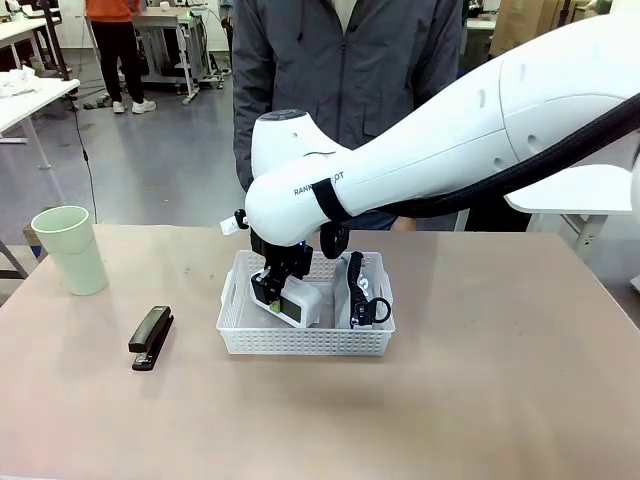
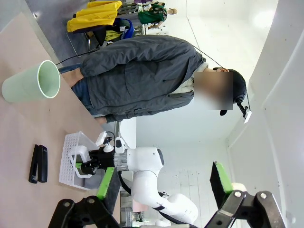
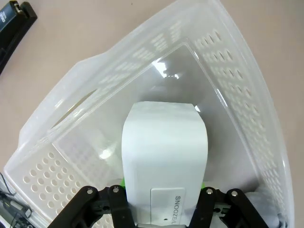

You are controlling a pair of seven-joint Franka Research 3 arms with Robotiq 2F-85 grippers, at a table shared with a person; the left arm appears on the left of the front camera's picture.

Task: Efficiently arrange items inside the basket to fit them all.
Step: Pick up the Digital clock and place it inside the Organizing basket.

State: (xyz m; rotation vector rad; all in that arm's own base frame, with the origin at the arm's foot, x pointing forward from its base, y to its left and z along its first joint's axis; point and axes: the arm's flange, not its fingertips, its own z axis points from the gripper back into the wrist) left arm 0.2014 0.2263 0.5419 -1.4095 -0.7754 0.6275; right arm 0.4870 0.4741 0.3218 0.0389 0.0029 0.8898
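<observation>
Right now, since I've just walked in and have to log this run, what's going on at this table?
The right claw is shut on the white box and holds it down inside the basket, in its left half. The grey pouch is already in the basket's right end. The black stapler and the pale green cup are out on the table, left of the basket. The left claw is open and holds nothing. A person stands at the far side.
</observation>
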